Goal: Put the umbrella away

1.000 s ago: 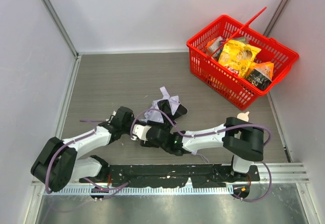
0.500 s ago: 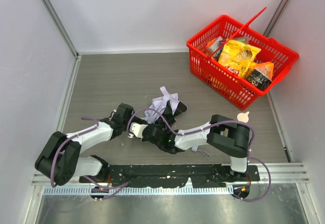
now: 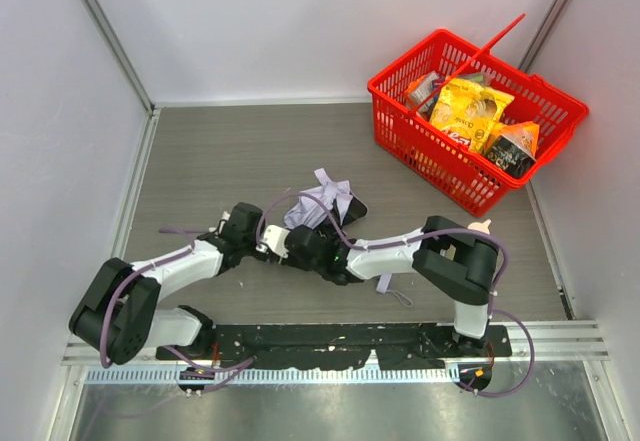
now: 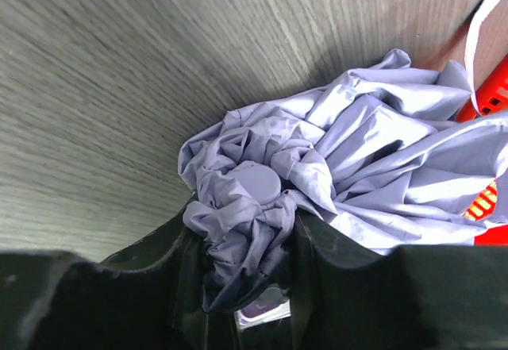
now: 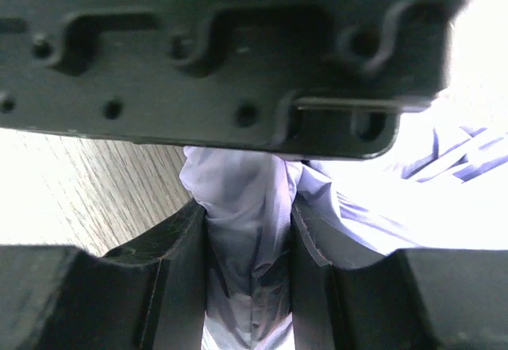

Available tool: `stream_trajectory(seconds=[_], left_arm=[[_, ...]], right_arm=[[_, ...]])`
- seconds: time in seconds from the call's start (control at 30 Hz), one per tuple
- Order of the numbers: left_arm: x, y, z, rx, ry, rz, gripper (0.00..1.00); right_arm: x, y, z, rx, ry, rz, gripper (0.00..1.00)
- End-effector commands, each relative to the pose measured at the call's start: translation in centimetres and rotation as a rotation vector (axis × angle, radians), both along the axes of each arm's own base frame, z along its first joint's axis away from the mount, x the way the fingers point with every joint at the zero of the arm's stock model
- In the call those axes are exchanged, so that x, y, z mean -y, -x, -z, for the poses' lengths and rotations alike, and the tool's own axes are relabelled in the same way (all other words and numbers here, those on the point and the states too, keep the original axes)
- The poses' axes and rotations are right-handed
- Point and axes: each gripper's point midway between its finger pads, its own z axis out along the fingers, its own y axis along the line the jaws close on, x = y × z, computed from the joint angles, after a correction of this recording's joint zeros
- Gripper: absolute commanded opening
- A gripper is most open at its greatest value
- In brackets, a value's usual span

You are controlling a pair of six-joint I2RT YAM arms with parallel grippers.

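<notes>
Item: umbrella (image 3: 322,204), pale lavender fabric, crumpled in a loose heap on the grey tabletop (image 3: 220,156), near the middle just ahead of both arms, well apart from the red basket (image 3: 440,173) in the far right corner. Item: left claw (image 4: 242,243), partly closed, fingers pressed on a bunched knot of umbrella fabric gripped between them. Item: right claw (image 5: 248,243), narrowed likewise, a fold of the same fabric pinched between its fingers; it faces the left claw closely at the heap's near-left edge.
</notes>
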Motion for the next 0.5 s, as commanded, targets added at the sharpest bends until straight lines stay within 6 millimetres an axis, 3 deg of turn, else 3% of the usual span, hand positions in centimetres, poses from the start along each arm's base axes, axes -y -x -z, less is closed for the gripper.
stream_trajectory(seconds=[0.0,0.13,0.2,0.47], left_arm=[[-0.6,1.5,0.7,0.067,-0.062,0.097,0.48],[-1.6,-0.2,-1.0,0.228,-0.089,0.083,0.77],[-2.1,-0.6,-1.8,0.284,-0.100,0.079,0.99],[-3.3,-1.2,-4.4,0.506,-0.027,0.060,1.00]], right_arm=[[3.0,0.5,3.6,-0.194,0.084,0.041,0.01],[3.2,0.7,3.7,-0.268,0.076,0.041,0.01],[3.4,0.6,3.7,-0.299,0.059,0.053,0.01],[3.2,1.6,3.8,-0.546,-0.055,0.041,0.01]])
